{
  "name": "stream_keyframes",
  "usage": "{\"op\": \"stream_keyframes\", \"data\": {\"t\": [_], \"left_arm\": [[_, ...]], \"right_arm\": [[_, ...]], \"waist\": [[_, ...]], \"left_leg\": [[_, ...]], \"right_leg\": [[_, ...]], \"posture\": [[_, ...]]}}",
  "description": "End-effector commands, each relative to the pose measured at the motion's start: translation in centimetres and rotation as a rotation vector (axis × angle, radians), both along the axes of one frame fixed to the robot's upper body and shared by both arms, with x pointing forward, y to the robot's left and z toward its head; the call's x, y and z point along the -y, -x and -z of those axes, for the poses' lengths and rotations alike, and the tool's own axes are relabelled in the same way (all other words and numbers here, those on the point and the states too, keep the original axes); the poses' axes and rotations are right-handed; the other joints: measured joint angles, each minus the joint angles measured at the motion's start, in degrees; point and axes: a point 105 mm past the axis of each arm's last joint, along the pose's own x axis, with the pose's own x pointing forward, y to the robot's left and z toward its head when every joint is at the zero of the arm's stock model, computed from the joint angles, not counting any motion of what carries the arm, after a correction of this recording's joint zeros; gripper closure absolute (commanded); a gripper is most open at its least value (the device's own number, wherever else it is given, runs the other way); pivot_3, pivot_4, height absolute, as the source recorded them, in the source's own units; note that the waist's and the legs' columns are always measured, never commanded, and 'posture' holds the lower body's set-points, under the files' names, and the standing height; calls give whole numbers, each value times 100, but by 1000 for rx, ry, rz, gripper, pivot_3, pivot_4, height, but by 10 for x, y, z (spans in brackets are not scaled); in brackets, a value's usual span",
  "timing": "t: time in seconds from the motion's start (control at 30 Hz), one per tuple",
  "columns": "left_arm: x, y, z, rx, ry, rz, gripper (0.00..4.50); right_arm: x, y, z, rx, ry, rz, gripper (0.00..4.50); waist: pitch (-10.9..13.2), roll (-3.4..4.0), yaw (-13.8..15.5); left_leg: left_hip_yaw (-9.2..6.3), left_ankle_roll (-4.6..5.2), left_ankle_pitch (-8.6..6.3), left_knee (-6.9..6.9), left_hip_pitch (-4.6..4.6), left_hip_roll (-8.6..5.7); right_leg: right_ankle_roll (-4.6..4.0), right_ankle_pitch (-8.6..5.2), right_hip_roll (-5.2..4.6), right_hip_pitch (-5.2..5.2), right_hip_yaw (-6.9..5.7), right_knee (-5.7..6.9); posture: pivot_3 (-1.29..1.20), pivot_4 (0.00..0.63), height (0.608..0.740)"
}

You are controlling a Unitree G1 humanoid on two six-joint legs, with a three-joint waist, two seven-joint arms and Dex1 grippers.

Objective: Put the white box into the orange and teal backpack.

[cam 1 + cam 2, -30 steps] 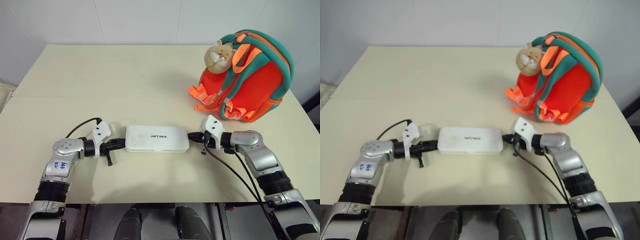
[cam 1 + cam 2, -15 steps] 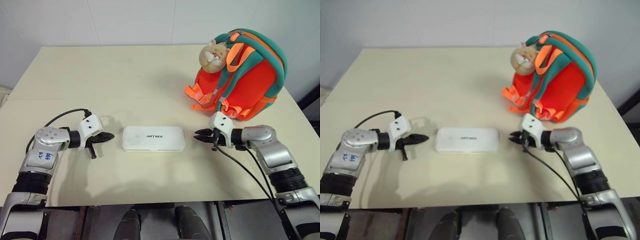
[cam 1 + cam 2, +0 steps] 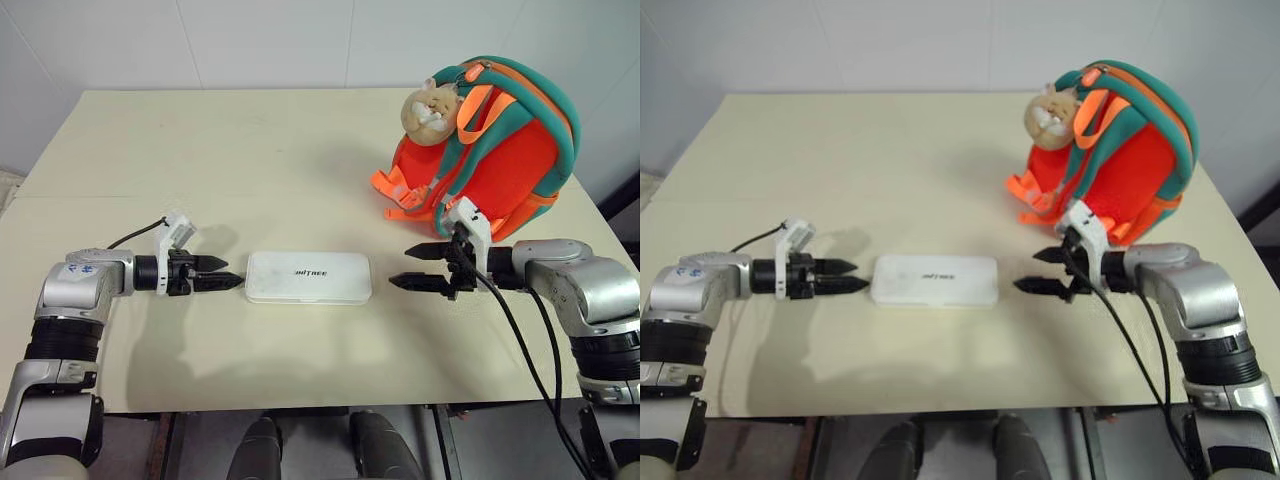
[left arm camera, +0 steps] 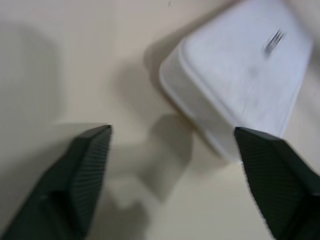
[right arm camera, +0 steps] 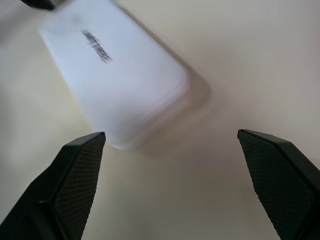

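Slippage was my main worry. The white box (image 3: pixel 309 277) lay flat on the desk (image 3: pixel 220 150) between my two grippers, a smooth hard case with rounded corners and small dark lettering on its lid. The left gripper (image 3: pixel 218 273) had its black fingers (image 4: pixel 82 170) spread, tips just beside the box's left end. The right gripper (image 3: pixel 418 267) was spread wide too, a little apart from the right end, grasping nothing. I judged that a squeeze from both ends on such slick, curved edges could let the case pop out or skid across the matte cream desk.

Farther back on my right stood the orange and teal backpack (image 3: pixel 510 150), soft, rounded and padded, with orange webbing straps and a tan plush hamster (image 3: pixel 432 104) at its top. I could not see any opening on the side facing me, and I suspected the limp fabric might sag or tip when the box was pushed in.
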Motion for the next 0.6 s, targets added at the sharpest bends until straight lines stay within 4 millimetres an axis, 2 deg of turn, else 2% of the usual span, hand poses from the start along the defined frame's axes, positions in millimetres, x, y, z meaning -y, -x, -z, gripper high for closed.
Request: {"op": "stream_keyframes", "data": {"t": [0.03, 0.23, 0.4, 0.6], "left_arm": [[4, -2, -9, -40, 109, -24, 17], [19, 15, 4, -183, 127, 57, 17], [17, 22, 13, -233, 74, 63, 17], [14, 13, 22, -291, 81, -19, 17]], "right_arm": [[-10, 9, -8, 1, -12, -36, 0], [-12, 8, 7, -25, 37, -29, 0], [-14, 8, 12, -29, 44, -36, 0], [-17, 9, 13, -28, 38, -42, 0]], "waist": [[0, 0, 4], [0, 0, 2], [0, 0, 3], [-1, 1, 4]], "left_leg": [[0, 0, 0, -1, -1, -1], [1, -1, 0, -16, -3, -1], [3, -1, 0, -27, -3, -1], [5, -1, 0, -32, -1, -1]], "right_leg": [[0, 0, -2, 0, 0, -3], [1, -1, -3, -7, 0, -13], [0, -1, -5, -8, 0, -23], [0, -1, -5, -8, 1, -28]], "posture": [[0, 150, 740], [0, 150, 740], [0, 150, 740], [0, 150, 740]]}}
